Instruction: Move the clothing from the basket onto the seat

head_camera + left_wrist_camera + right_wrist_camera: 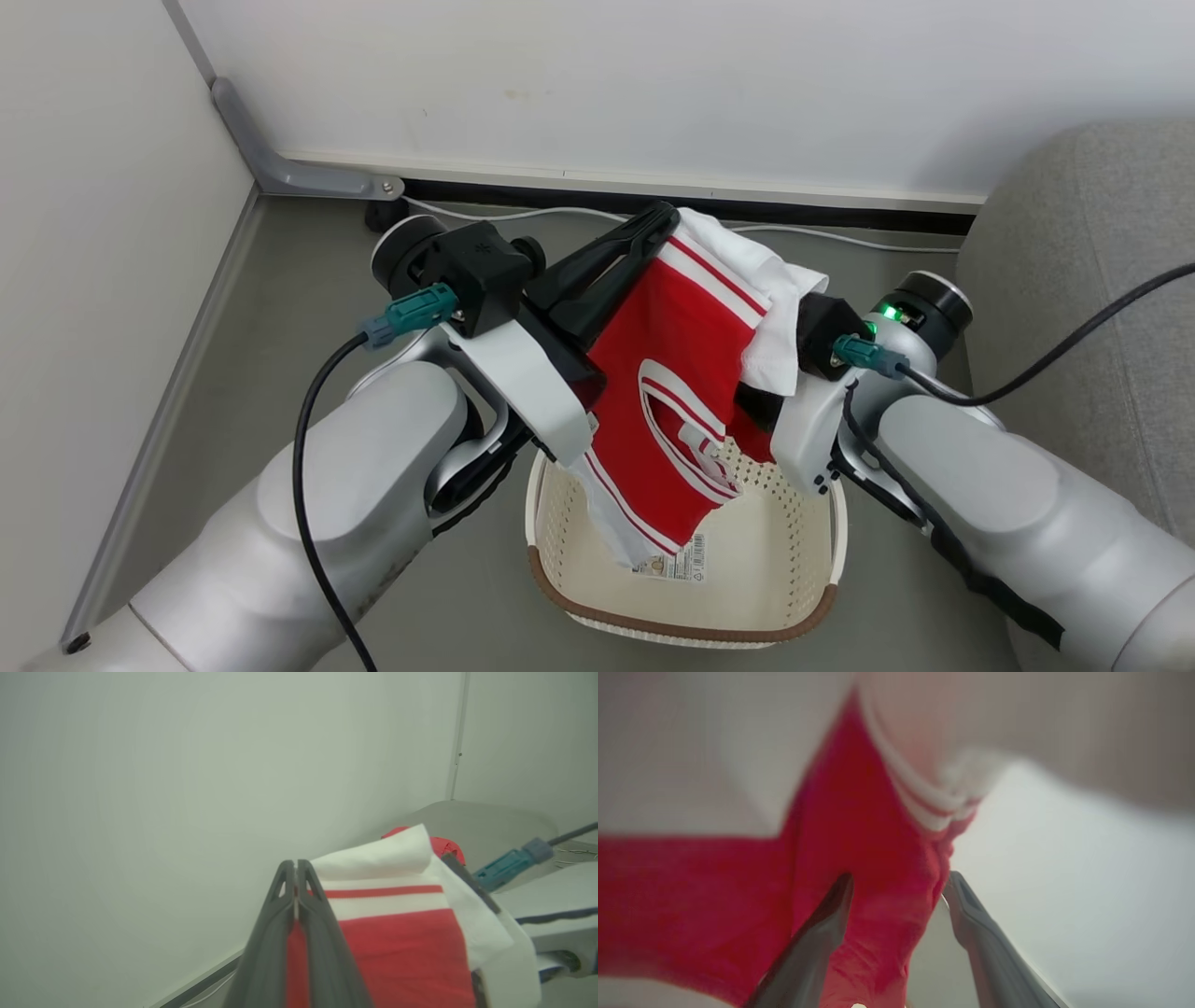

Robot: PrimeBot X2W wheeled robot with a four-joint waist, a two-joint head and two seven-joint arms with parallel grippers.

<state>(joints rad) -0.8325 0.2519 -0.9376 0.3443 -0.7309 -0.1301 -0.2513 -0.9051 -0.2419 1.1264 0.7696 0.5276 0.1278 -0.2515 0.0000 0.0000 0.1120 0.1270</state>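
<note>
Red clothing point(667, 373) with white panels and striped trim hangs above the cream basket point(803, 532), left pincer point(296, 891) clamped on its top edge, right pincer point(899, 891) apart around a blurred fold, grey seat point(1083, 280) cut off at right.

Left pincer point(296, 891) clamped; right pincer point(899, 889) fingers parted, both raised

The clothing point(677, 364) is bright red with white panels and red-and-white striped trim. Below it, the basket point(794, 523) is cream, dotted with perforations, its rim brown, a barcode sticker on its floor. Right of the basket, the seat point(1083, 280) is plain grey. The left gripper point(296, 891) is dark grey.
</note>
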